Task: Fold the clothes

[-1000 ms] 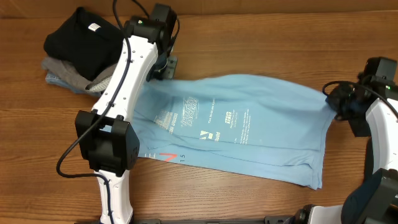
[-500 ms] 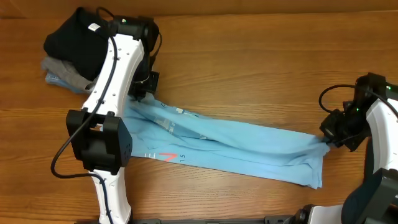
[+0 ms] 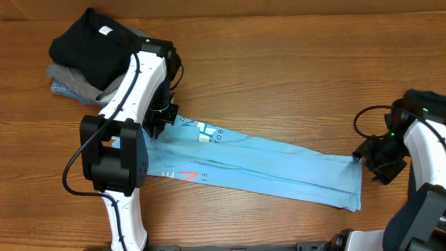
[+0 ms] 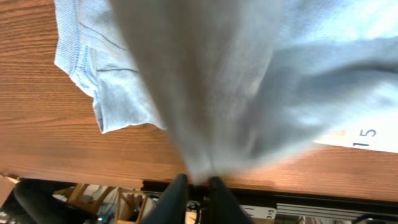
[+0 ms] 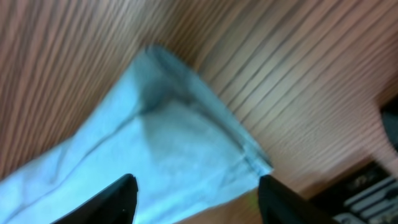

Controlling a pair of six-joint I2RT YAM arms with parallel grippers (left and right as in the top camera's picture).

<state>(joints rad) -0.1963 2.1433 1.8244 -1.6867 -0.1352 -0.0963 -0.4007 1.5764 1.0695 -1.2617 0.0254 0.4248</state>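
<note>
My left claw (image 4: pixel 196 184) pinching bunched light blue T-shirt (image 3: pixel 279 164); my right claw (image 5: pixel 196 190) spread wide, straddling its corner. Risk: withdrawing finger snags corner, drags fold open.

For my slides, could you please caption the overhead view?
Light blue T-shirt folded into a long strip, left gripper and right gripper at its ends.

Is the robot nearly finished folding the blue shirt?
Not yet, maybe halfway. Done: the light blue T-shirt lies folded into one long strip on the table, and a pile of clothes sits off to the side. In hand: the left pincer pinches one end of the shirt; the right pincer is open around the other end. Left: probably folding the strip shorter.
</note>
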